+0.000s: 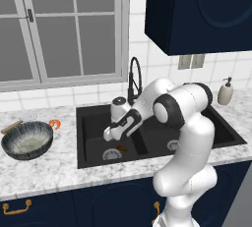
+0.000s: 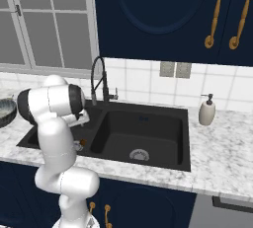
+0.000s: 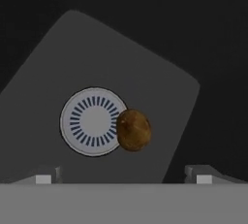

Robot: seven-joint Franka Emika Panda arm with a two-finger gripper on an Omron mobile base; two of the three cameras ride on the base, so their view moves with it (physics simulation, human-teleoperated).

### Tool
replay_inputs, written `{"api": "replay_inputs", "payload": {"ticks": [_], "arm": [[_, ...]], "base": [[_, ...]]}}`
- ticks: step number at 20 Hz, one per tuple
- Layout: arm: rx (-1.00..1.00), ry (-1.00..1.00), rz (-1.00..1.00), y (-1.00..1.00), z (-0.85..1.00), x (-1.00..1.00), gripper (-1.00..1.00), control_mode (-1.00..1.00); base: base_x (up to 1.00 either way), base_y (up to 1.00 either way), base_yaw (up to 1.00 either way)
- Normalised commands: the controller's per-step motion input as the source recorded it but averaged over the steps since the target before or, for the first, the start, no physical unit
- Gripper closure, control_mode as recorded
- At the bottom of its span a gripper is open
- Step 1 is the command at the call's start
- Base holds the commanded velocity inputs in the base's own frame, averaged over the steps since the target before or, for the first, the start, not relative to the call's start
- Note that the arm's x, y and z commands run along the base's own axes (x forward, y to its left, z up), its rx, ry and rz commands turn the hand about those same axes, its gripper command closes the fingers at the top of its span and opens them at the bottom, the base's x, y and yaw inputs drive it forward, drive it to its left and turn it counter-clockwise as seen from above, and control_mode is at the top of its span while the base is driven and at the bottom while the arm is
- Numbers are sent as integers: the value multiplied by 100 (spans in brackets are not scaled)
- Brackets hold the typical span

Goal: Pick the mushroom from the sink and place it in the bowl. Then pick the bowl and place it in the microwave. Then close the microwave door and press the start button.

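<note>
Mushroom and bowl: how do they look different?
The mushroom is a small brown lump; the bowl is far wider, dark outside and pale inside. The mushroom lies down in the black sink, beside a silver drain; the bowl stands on the marble counter left of it. Both are rounded, and neither is held.

Window (image 1: 59,29): grey-framed panes I see on the wall behind the counter, left of the faucet.
Upper cabinet (image 2: 163,15): dark navy, hanging over the counter, with gold handles (image 2: 215,12) on its right doors.
Soap dispenser (image 2: 207,111): pale bottle with a dark pump, upright on the marble to my right.
Wall outlet (image 2: 175,69): grey double plate on the white tiles.
Countertop (image 1: 54,169): white-grey marble.
Lower cabinets (image 1: 59,206): navy fronts below the counter, with a gold pull (image 1: 15,207) at the left.
</note>
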Motion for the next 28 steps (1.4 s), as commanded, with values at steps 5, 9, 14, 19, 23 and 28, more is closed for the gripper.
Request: {"api": "replay_inputs", "payload": {"ticks": [5, 9, 14, 19, 23, 28], "arm": [[-1, 0, 0, 0, -37, 0, -100, -100], [-3, 0, 0, -1, -31, 0, -100, -100], [-1, -2, 0, -1, -27, 0, -100, -100], [-1, -1, 0, 0, -37, 13, -100, -100], [-2, 0, 0, 0, -34, 23, -100, -100], [0, 0, 0, -4, -21, 14, -100, -100]], "base": [[0, 0, 0], [0, 0, 0], [0, 0, 0], [0, 0, 0], [0, 0, 0], [0, 0, 0]]}}
